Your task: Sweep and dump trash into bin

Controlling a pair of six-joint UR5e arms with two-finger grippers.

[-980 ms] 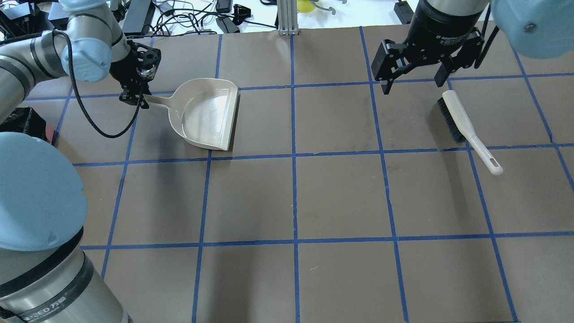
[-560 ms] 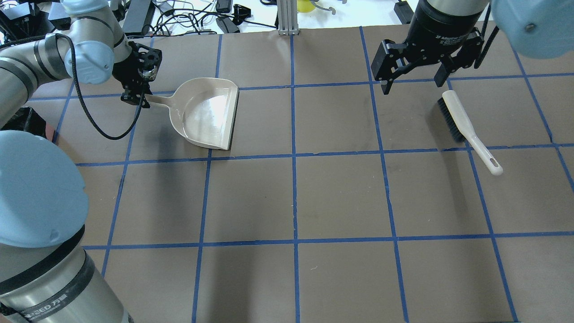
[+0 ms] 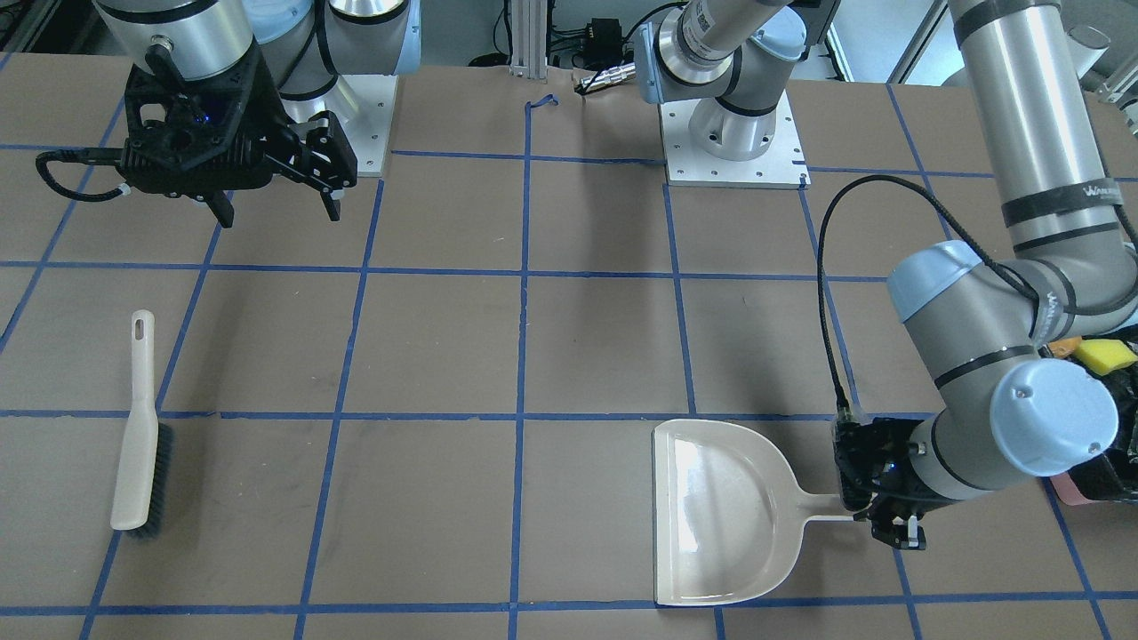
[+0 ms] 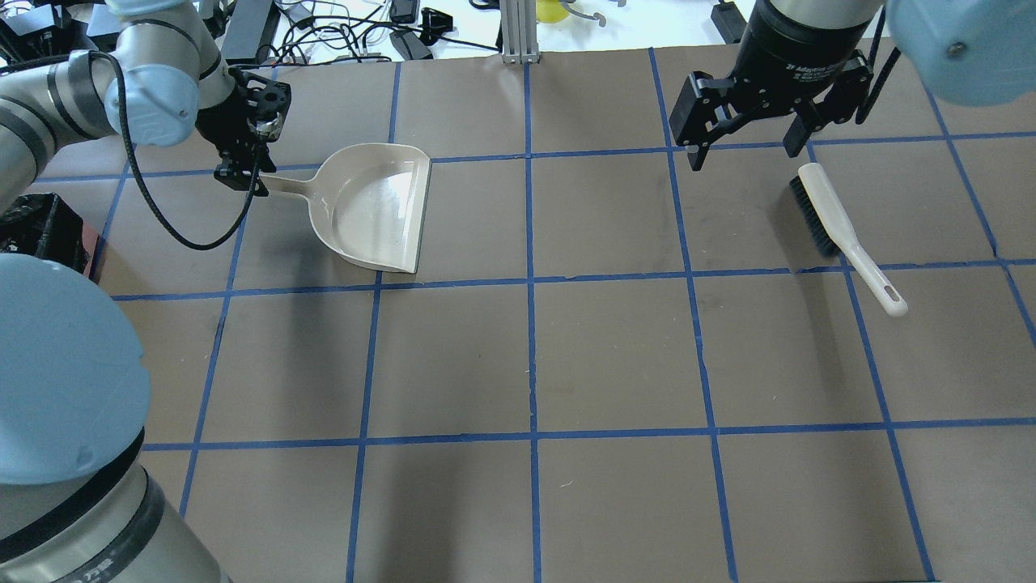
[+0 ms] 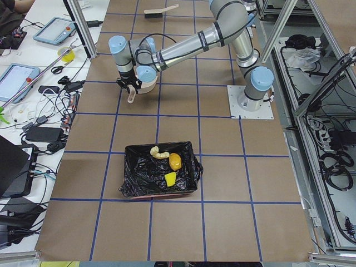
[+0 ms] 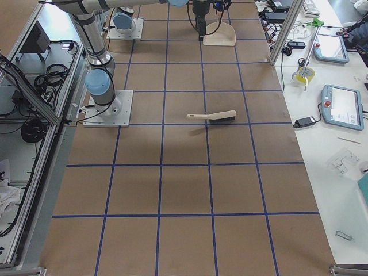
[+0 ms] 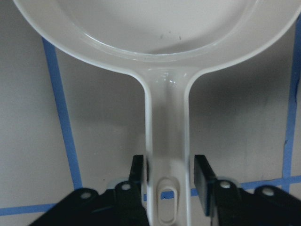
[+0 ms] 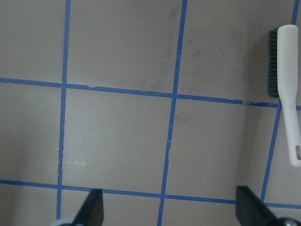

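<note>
Glossy plastic dustpan, crinkled shiny bin liner, perhaps paper tabletop

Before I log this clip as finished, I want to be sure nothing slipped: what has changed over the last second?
Very little. The left gripper opened a little around the dustpan handle, letting it go, and rose a touch. Nothing was grabbed. The right gripper hangs open and the brush lies where it was.

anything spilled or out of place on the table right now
Nothing stands out. The trash is all inside the bin, with none left on the table. The dustpan sits flat and empty, and the brush lies on the table well apart from it.
</note>
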